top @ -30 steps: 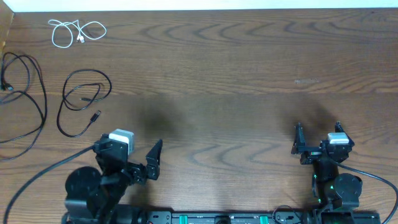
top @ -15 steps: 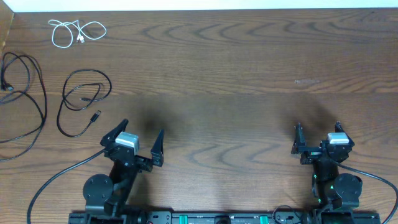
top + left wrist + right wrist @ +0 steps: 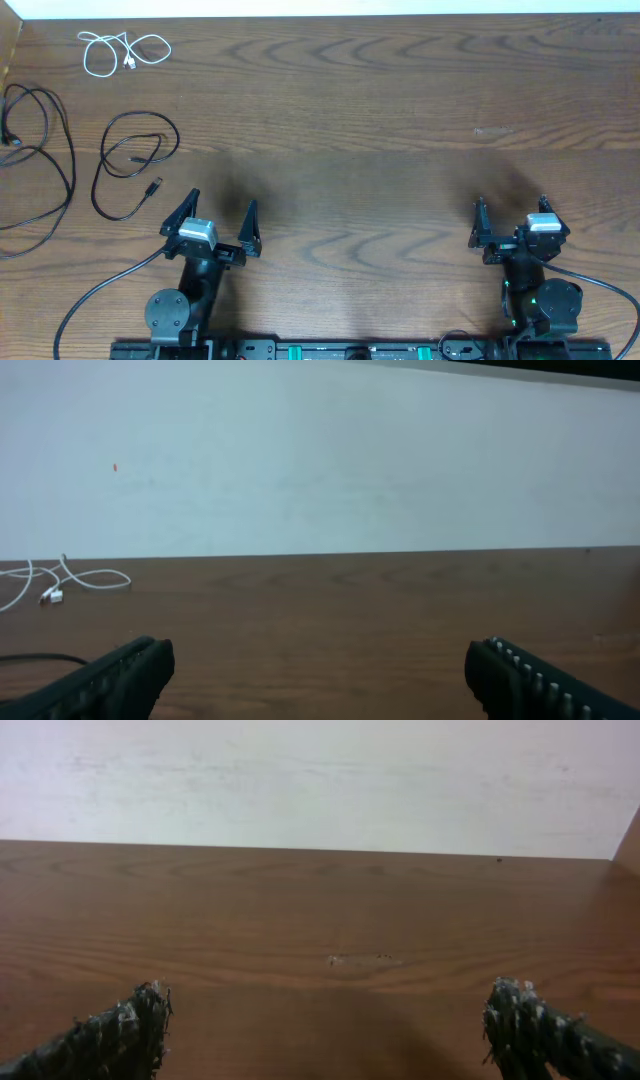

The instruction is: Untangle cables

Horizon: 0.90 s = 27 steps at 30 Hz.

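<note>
Both end effectors sit near the near edge of the wooden surface (image 3: 380, 120), well apart from each other. The left end effector (image 3: 222, 200) has its fingers spread wide, gripping nothing. The right end effector (image 3: 511, 203) is likewise spread and grips nothing. From each, open wood runs ahead to the far edge, where a pale wall (image 3: 320, 460) rises. A small light scuff (image 3: 490, 130) lies ahead of the right end effector.

Three cables lie on the surface, all ahead of and to the left of the left end effector, each apart from the others:
- One white cable (image 3: 125, 50), loosely looped, is farthest off, close to the far edge. The left wrist view shows it at the left.
- One shorter black cable (image 3: 135, 160), in a loose ring with a plug end, is the nearest, just ahead-left of the left fingers.
- One longer black cable (image 3: 40, 150) sprawls further left, running out past the picture's left edge.
</note>
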Motion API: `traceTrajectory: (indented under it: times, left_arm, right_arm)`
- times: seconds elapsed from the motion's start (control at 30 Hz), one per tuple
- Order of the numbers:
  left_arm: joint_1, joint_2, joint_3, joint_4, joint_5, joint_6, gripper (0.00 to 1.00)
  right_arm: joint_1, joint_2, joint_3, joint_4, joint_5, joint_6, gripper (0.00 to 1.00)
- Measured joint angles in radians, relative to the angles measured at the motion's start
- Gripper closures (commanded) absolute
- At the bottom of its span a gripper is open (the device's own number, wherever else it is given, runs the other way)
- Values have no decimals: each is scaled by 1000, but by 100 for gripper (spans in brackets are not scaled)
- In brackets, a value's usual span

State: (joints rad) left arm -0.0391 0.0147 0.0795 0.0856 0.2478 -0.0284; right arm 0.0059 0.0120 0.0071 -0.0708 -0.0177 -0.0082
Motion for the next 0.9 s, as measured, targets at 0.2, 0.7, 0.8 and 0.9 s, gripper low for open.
traceTrajectory:
  times: [0.2, 0.7, 0.8, 0.9]
  left_arm:
    - [0, -2, -25, 31, -22, -9, 2]
    - [0, -4, -74, -52, -71, -50, 2]
    - [0, -5, -70, -89, -82, -42, 2]
    - [0, -5, -67, -96, -93, -29, 2]
  right_arm:
    - [0, 0, 0, 0, 0, 0, 1]
    - [0, 0, 0, 0, 0, 0, 1]
    - [0, 0, 0, 0, 0, 0, 1]
    - [0, 0, 0, 0, 0, 0, 1]
